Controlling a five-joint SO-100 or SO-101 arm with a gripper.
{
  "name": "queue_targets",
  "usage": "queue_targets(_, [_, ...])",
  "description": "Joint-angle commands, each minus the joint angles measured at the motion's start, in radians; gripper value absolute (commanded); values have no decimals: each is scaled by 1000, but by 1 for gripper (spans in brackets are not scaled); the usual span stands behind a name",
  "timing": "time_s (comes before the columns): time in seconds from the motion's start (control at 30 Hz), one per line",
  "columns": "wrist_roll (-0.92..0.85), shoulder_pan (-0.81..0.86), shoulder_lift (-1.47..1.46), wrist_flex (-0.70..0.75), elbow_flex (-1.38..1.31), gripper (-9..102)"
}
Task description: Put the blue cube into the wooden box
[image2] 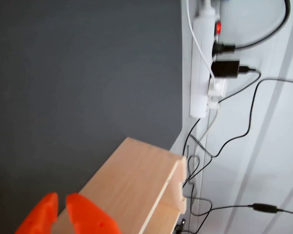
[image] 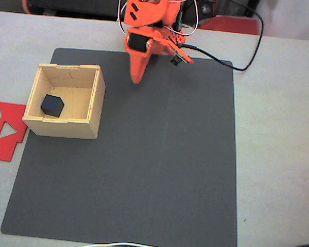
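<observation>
In the fixed view the blue cube [image: 52, 105] lies inside the wooden box [image: 62, 124], near its left wall, on the box floor. The box stands at the left end of the dark mat. My orange gripper [image: 137, 77] hangs at the mat's far edge, right of the box and apart from it, pointing down with its fingers together and nothing between them. In the wrist view the two orange fingertips [image2: 90, 214] sit at the bottom left with a thin slit between them, the gripper [image2: 61, 199] clear of the box's plywood wall [image2: 136, 185].
A dark grey mat [image: 159, 154] covers most of the table. A flat red cut-out sheet [image: 5, 135] lies left of the box. A black cable [image: 253, 49] runs off the arm to the right. A white power strip [image2: 205, 63] with plugs and cables lies beyond the mat's edge.
</observation>
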Motion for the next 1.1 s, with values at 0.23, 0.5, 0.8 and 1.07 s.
queue_targets(0.23, [-75, -83, 12, -67, 74, 0])
queue_targets(0.5, [-173, -209, 14, -94, 86, 0])
queue_targets(0.8, [-163, -189, 14, -97, 86, 0])
queue_targets(1.07, [-166, -189, 14, -98, 86, 0])
